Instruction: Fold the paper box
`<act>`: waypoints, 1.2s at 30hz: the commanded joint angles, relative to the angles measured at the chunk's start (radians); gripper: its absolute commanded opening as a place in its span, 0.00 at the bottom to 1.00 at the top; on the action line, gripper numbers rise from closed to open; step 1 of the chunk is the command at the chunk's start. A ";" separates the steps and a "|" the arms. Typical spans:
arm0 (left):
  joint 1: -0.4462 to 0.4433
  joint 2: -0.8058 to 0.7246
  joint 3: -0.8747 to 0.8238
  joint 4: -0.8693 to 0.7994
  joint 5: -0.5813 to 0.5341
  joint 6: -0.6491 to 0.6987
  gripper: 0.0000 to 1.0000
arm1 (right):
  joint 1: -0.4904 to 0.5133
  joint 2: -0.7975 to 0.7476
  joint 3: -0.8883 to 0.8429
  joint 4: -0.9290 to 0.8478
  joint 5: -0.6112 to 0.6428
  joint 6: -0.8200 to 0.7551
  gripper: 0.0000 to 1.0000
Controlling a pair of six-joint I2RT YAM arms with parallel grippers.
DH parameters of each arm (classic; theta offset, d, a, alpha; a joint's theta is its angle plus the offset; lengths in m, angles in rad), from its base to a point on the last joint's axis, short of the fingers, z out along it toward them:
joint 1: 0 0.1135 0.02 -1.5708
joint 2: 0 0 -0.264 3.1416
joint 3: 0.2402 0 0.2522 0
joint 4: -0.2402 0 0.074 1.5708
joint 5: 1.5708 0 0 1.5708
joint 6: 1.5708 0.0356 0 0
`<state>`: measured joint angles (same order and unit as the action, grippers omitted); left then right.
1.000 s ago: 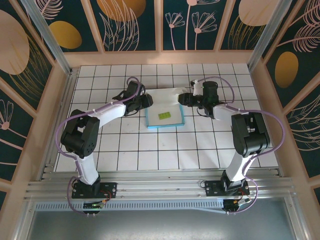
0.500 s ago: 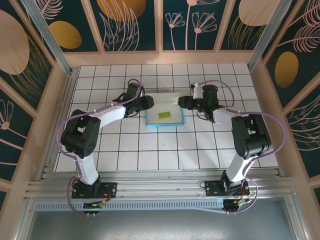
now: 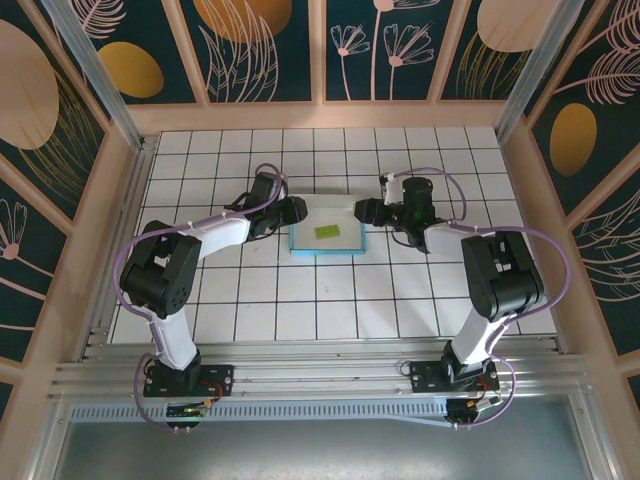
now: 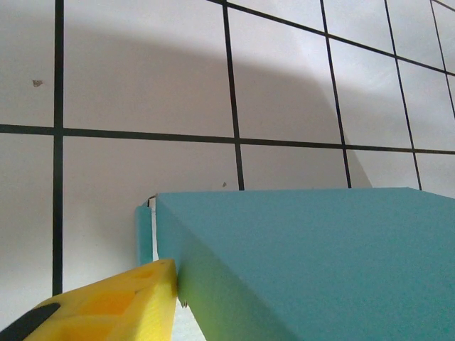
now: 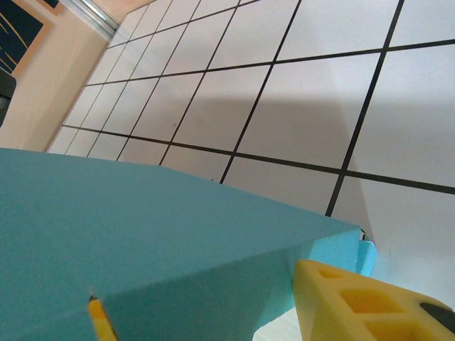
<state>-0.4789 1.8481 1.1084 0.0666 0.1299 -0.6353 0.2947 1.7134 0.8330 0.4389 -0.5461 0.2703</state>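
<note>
Teal paper box (image 3: 327,238) sat on worktop (image 3: 250,290); left end effector (image 3: 297,210), right end effector (image 3: 360,210) touched opposite ends; hold, opening indiscernible.

You have one paper box (image 3: 340,243), one small green block (image 3: 326,231), one tiled table (image 3: 300,290) and two grippers to count: one left gripper (image 3: 297,209) and one right gripper (image 3: 362,211).

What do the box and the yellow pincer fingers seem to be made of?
Box: thin card, it seems; matte teal outside, white inside, crisp folded edges. Fingers: probably moulded plastic; matte yellow, with hollow pockets.
</note>
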 commanded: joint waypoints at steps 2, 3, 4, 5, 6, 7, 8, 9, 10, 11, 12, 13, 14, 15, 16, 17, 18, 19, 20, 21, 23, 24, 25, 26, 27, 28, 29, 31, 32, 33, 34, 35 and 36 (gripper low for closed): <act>-0.004 -0.012 -0.040 -0.002 0.036 0.008 0.44 | 0.023 -0.028 -0.037 0.025 0.015 0.006 0.50; -0.004 -0.015 -0.047 0.003 0.034 0.013 0.44 | 0.026 -0.033 -0.046 0.034 0.019 0.005 0.50; -0.004 -0.015 -0.053 0.006 0.032 0.017 0.44 | 0.027 -0.034 -0.054 0.040 0.023 0.004 0.50; -0.004 -0.015 -0.061 0.014 0.033 0.022 0.43 | 0.029 -0.037 -0.063 0.049 0.023 0.006 0.50; -0.004 -0.018 -0.070 0.023 0.038 0.028 0.43 | 0.030 -0.040 -0.072 0.058 0.024 0.006 0.50; -0.004 -0.018 -0.075 0.029 0.040 0.031 0.44 | 0.032 -0.042 -0.081 0.067 0.026 0.007 0.50; -0.003 -0.020 -0.084 0.036 0.044 0.032 0.44 | 0.034 -0.045 -0.092 0.077 0.030 0.010 0.50; -0.004 -0.021 -0.092 0.046 0.050 0.034 0.43 | 0.036 -0.047 -0.100 0.086 0.030 0.015 0.50; -0.004 -0.023 -0.098 0.052 0.054 0.033 0.43 | 0.037 -0.049 -0.106 0.093 0.031 0.023 0.50; -0.004 -0.025 -0.104 0.059 0.056 0.032 0.43 | 0.040 -0.049 -0.110 0.100 0.032 0.032 0.50; -0.005 -0.025 -0.109 0.066 0.063 0.032 0.43 | 0.043 -0.049 -0.113 0.107 0.034 0.043 0.50; -0.006 -0.026 -0.113 0.071 0.066 0.031 0.43 | 0.048 -0.048 -0.117 0.113 0.037 0.053 0.50; -0.006 -0.027 -0.117 0.076 0.068 0.030 0.43 | 0.052 -0.047 -0.121 0.124 0.045 0.069 0.50; -0.007 -0.029 -0.122 0.083 0.072 0.029 0.44 | 0.057 -0.046 -0.126 0.140 0.049 0.084 0.50; -0.007 -0.029 -0.125 0.089 0.076 0.026 0.44 | 0.061 -0.043 -0.130 0.152 0.049 0.093 0.50; -0.007 -0.031 -0.127 0.093 0.080 0.025 0.44 | 0.065 -0.041 -0.135 0.165 0.054 0.104 0.50; -0.009 -0.032 -0.130 0.098 0.082 0.023 0.44 | 0.070 -0.037 -0.139 0.176 0.063 0.111 0.50; -0.009 -0.033 -0.130 0.104 0.085 0.023 0.43 | 0.074 -0.033 -0.142 0.187 0.070 0.114 0.50; -0.010 -0.035 -0.130 0.109 0.088 0.023 0.43 | 0.077 -0.030 -0.144 0.197 0.077 0.124 0.50; -0.012 -0.038 -0.130 0.115 0.089 0.022 0.43 | 0.080 -0.023 -0.143 0.206 0.082 0.133 0.50; -0.012 -0.042 -0.151 0.127 0.095 0.022 0.43 | 0.083 -0.015 -0.145 0.226 0.089 0.153 0.50; -0.012 -0.043 -0.155 0.128 0.095 0.022 0.43 | 0.086 -0.011 -0.147 0.237 0.092 0.164 0.50; -0.013 -0.044 -0.156 0.128 0.094 0.023 0.43 | 0.089 -0.008 -0.149 0.245 0.092 0.176 0.50; -0.013 -0.044 -0.157 0.130 0.096 0.023 0.43 | 0.092 -0.006 -0.151 0.257 0.089 0.185 0.50; -0.013 -0.044 -0.159 0.133 0.096 0.023 0.43 | 0.095 -0.004 -0.155 0.270 0.089 0.195 0.50; -0.013 -0.045 -0.160 0.135 0.096 0.023 0.43 | 0.099 -0.001 -0.156 0.275 0.088 0.204 0.50; -0.013 -0.046 -0.160 0.138 0.097 0.022 0.43 | 0.102 -0.001 -0.156 0.280 0.085 0.211 0.50; -0.013 -0.048 -0.162 0.143 0.099 0.020 0.43 | 0.107 0.004 -0.159 0.291 0.087 0.224 0.51; -0.013 -0.047 -0.162 0.143 0.100 0.019 0.43 | 0.110 0.008 -0.161 0.296 0.091 0.227 0.51; -0.013 -0.050 -0.161 0.143 0.100 0.018 0.43 | 0.113 0.012 -0.161 0.295 0.094 0.232 0.50; -0.013 -0.050 -0.158 0.145 0.102 0.018 0.43 | 0.116 0.015 -0.163 0.296 0.096 0.234 0.51; -0.013 -0.053 -0.159 0.145 0.103 0.019 0.43 | 0.118 0.019 -0.168 0.298 0.102 0.234 0.51; -0.013 -0.054 -0.159 0.146 0.103 0.018 0.43 | 0.121 0.021 -0.174 0.300 0.108 0.235 0.51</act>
<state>-0.4789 1.8168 0.9573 0.1837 0.1837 -0.6216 0.3775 1.7069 0.6842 0.7082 -0.4152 0.4747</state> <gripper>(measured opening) 0.434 0.505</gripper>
